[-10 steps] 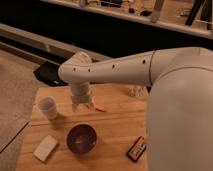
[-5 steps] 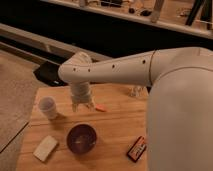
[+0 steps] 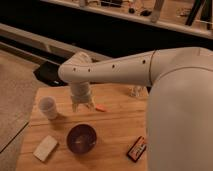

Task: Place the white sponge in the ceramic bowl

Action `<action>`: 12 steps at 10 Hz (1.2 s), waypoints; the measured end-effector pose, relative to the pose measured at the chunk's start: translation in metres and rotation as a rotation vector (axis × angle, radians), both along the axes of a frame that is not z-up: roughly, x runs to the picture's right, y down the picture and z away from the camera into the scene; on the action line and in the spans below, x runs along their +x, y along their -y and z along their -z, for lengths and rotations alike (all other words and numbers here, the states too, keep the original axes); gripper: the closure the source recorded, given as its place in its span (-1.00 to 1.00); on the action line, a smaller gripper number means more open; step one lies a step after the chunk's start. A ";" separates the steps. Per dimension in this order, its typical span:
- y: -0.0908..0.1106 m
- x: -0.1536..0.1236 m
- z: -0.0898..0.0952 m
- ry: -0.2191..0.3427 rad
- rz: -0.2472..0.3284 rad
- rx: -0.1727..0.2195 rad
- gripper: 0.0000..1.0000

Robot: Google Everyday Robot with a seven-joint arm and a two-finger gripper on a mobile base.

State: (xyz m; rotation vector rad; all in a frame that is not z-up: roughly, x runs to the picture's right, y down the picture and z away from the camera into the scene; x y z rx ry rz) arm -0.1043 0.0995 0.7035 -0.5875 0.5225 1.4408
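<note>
**Nothing stirs, and the sponge waits by the table edge**

Nothing has shifted since a second ago: arm, gripper and every item on the table sit exactly where they were. The gripper point(image 3: 82, 104) hangs pointing down over the upper middle of the wooden table point(image 3: 115, 131). I cannot tell whether it is wide or narrow, and it carries nothing I can make out. Just right of it lies a small orange scrap point(image 3: 100, 108); to its left stands a white cup point(image 3: 48, 107). Directly below it in the frame sits the ceramic bowl point(image 3: 81, 139), dark, glossy and empty. The white sponge point(image 3: 45, 148) lies flat at the lower left, just beside the bowl and close to the table's left and near edges, untouched. A dark packet point(image 3: 136, 148) lies at the lower right, well apart.

To my eye the trouble lies in the reach. The way down to the sponge runs between cup and bowl, so a wide swing could knock the cup over or skid the bowl. The sponge is low and soft, so a shallow or off-centre grip may slip off or shove it over the edge. It looks about as long as the bowl is wide, so a careless release could leave it perched on the rim.
</note>
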 end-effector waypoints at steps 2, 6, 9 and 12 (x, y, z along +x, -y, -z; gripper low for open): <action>0.000 0.000 0.000 0.000 0.000 0.000 -0.30; 0.000 0.000 0.000 0.000 0.000 0.000 -0.30; 0.000 0.000 0.000 0.000 0.000 0.000 -0.30; -0.003 -0.001 0.002 0.012 0.032 0.001 -0.30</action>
